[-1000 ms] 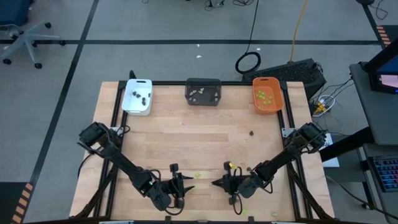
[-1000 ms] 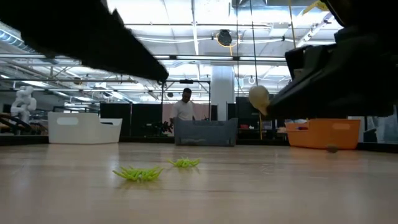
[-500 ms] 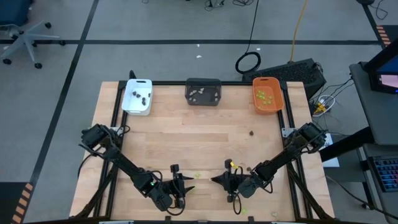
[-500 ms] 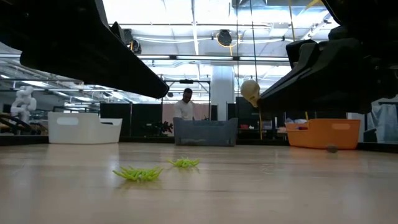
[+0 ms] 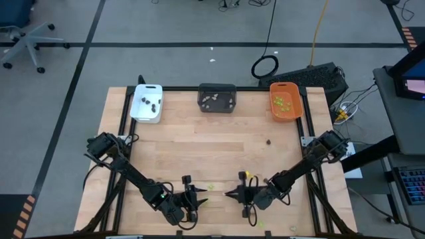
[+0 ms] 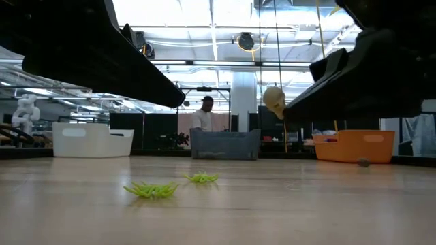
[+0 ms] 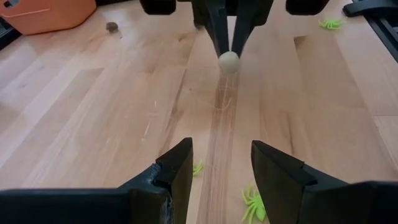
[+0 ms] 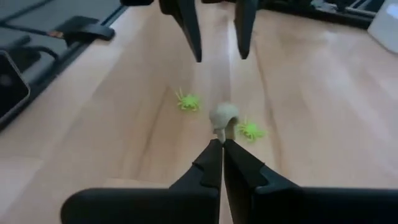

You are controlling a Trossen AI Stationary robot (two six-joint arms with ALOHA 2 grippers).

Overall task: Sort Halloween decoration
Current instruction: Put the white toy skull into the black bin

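The Halloween decoration here is a tiny pale skull, pinched at its bottom end by the right gripper, whose fingers are shut tight on it. It hangs in the air above the near part of the table.

It looks very light and hard, maybe smooth plastic, so I think it could slip or pop out. The thin bottom part seems a good spot to hold.

Two lime green spiders lie on the wood just under it. They look thin and bendy, so grab the body, not the legs.

The left gripper waits close by, facing the skull, open and holding nothing.

The dark grey tray holds more pale bits, far across the table.
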